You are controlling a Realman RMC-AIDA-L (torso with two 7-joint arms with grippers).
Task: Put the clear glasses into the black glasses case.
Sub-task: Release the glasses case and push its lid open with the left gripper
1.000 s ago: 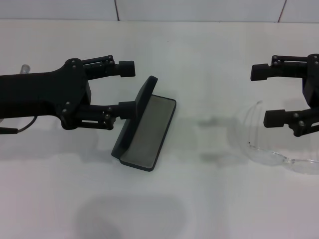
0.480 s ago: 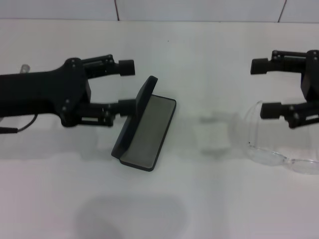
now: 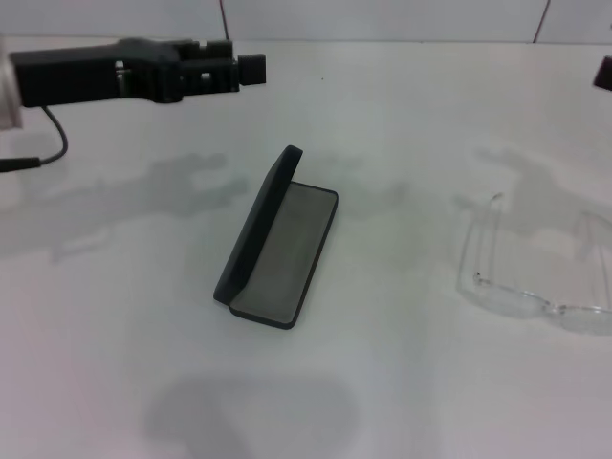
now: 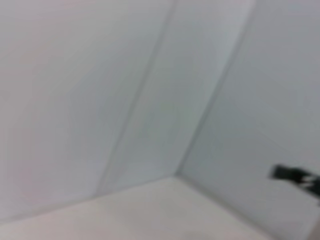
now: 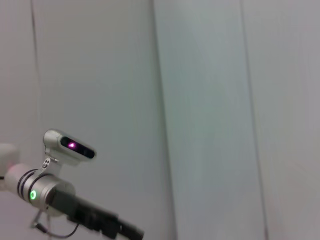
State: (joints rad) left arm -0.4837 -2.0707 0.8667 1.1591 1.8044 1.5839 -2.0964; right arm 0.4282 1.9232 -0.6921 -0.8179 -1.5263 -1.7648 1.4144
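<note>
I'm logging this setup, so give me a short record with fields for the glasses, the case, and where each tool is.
glasses: clear glasses lying on the white table, toward the robot's right
case: black case open, lid raised, nothing inside, away from the glasses
left tool: left tool raised at the far left, holding nothing
right tool: right tool barely visible at the right edge
task state: glasses not yet in the case

Right wrist view: mostly a pale wall (image 5: 210,100) with vertical panel seams. Low in the corner sits the left arm (image 5: 45,192), a silver wrist section with a green light, a small silver camera module (image 5: 67,145) with a pink-lit lens mounted on it, and a cable hanging below. Its black left gripper (image 5: 112,227) extends from the silver part; finger state unreadable.
</note>
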